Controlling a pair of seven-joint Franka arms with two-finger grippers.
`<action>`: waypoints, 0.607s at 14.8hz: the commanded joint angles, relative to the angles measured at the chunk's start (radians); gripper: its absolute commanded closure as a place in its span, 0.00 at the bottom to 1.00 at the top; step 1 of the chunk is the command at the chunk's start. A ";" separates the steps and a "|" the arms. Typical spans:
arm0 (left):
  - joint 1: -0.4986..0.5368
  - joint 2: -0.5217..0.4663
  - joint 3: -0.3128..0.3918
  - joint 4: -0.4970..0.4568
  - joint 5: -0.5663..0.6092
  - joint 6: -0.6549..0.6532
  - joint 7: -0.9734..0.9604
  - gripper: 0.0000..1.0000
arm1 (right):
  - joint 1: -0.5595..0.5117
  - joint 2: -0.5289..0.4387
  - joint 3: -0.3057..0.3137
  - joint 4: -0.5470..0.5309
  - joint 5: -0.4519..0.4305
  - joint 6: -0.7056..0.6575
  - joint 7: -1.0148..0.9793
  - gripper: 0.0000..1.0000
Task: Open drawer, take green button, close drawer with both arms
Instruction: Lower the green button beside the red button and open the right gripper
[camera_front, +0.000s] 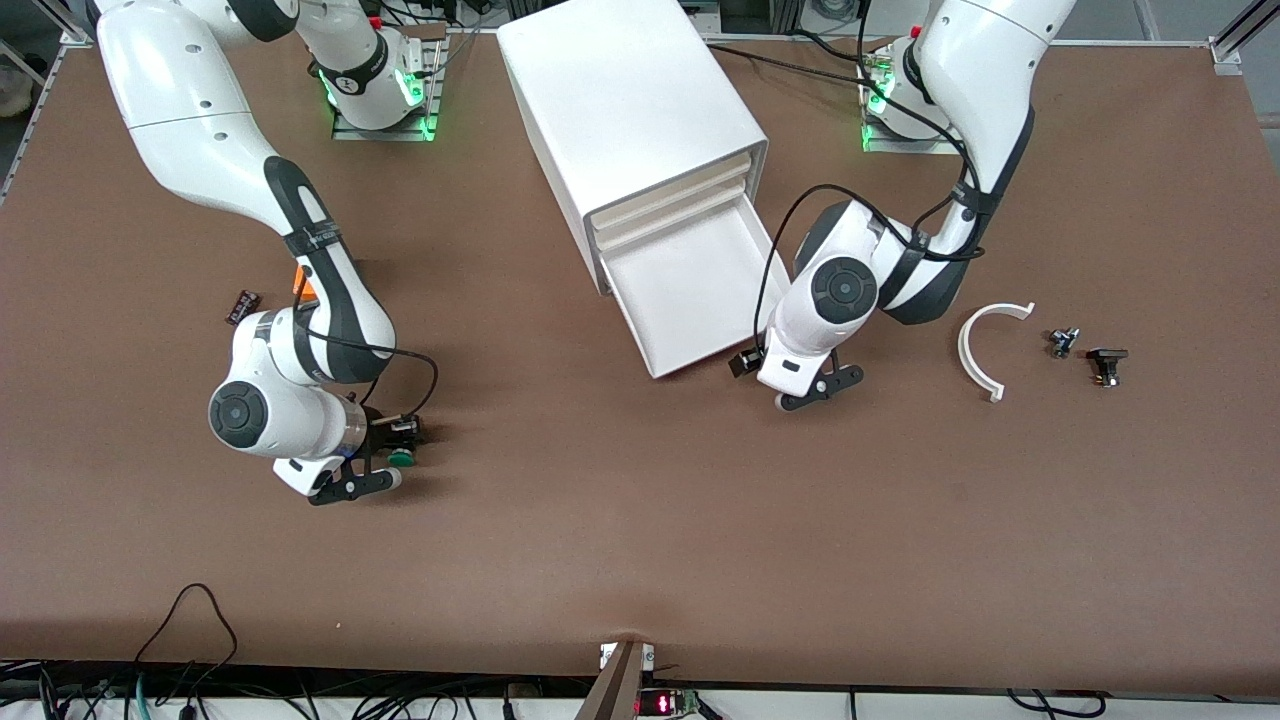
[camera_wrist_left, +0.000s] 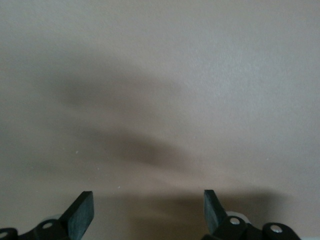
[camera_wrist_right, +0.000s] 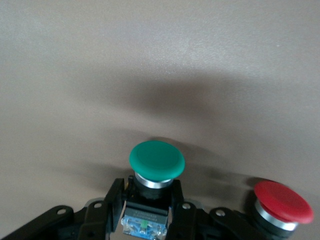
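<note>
The cabinet (camera_front: 630, 110) stands at the middle of the table with its lowest drawer (camera_front: 690, 300) pulled out; the tray looks empty. My right gripper (camera_front: 388, 458) is low over the table toward the right arm's end, shut on the black body of the green button (camera_front: 403, 458). In the right wrist view the gripper (camera_wrist_right: 146, 192) has its fingers on either side of the button (camera_wrist_right: 157, 160), below the green cap. My left gripper (camera_front: 800, 393) is beside the drawer's front corner, open and empty. In the left wrist view it (camera_wrist_left: 148, 212) is over bare table.
A red-capped button (camera_wrist_right: 282, 202) lies right beside the green one. A small black item (camera_front: 243, 306) and an orange object (camera_front: 303, 285) lie near the right arm. A white curved piece (camera_front: 985, 345) and two small parts (camera_front: 1062, 342) (camera_front: 1106, 365) lie toward the left arm's end.
</note>
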 joint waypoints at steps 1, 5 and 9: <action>-0.029 -0.007 0.002 -0.006 0.036 -0.014 -0.012 0.02 | -0.001 -0.003 0.006 0.000 0.005 0.009 -0.005 0.01; -0.033 -0.019 -0.020 -0.006 0.034 -0.111 -0.015 0.02 | -0.007 -0.016 0.006 0.015 0.011 -0.003 -0.003 0.00; -0.038 -0.019 -0.056 -0.004 0.033 -0.189 -0.015 0.02 | -0.013 -0.094 0.003 0.014 0.002 -0.040 -0.006 0.00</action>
